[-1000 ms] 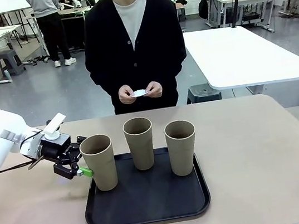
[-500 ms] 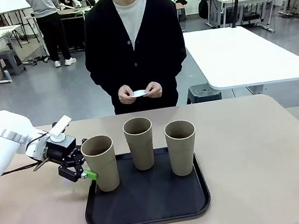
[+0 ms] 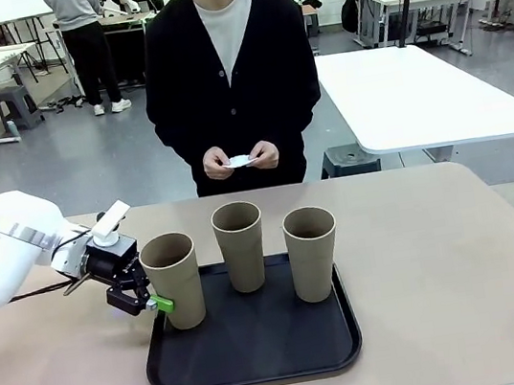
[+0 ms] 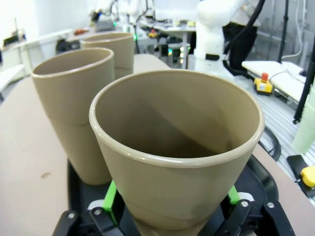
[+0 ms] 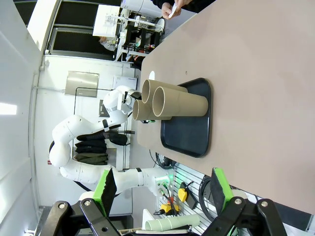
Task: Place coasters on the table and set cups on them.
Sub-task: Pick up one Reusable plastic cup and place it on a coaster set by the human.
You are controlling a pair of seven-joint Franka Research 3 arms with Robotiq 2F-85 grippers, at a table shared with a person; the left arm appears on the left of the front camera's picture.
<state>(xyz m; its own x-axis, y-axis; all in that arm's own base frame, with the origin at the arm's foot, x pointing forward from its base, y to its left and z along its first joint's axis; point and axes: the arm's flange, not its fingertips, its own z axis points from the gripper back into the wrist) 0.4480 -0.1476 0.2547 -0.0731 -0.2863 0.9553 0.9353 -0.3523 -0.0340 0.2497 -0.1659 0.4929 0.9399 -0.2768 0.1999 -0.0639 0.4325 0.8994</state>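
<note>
The left gripper (image 3: 160,300), centre left in the front view, is closing low around the leftmost cup (image 3: 173,280), its green pads (image 4: 109,197) on both sides of the narrow lower wall. That cup stands at the left end of the black tray (image 3: 262,358), with the middle cup (image 3: 241,246) and the right cup (image 3: 313,253) beside it, apart. The right gripper (image 5: 162,191) hangs with jaws wide, holding nothing.

The cups are tall, tapered and smooth matte taupe. A squeeze on such a taper could let the cup slip or lean, since its wide mouth sits high above the grip. A careless swing might knock the middle cup. One thin white coaster (image 3: 241,160) is in the person's hands (image 3: 219,162), upper centre, and another is on the beige table (image 3: 443,271), so the cup has a landing spot.
</note>
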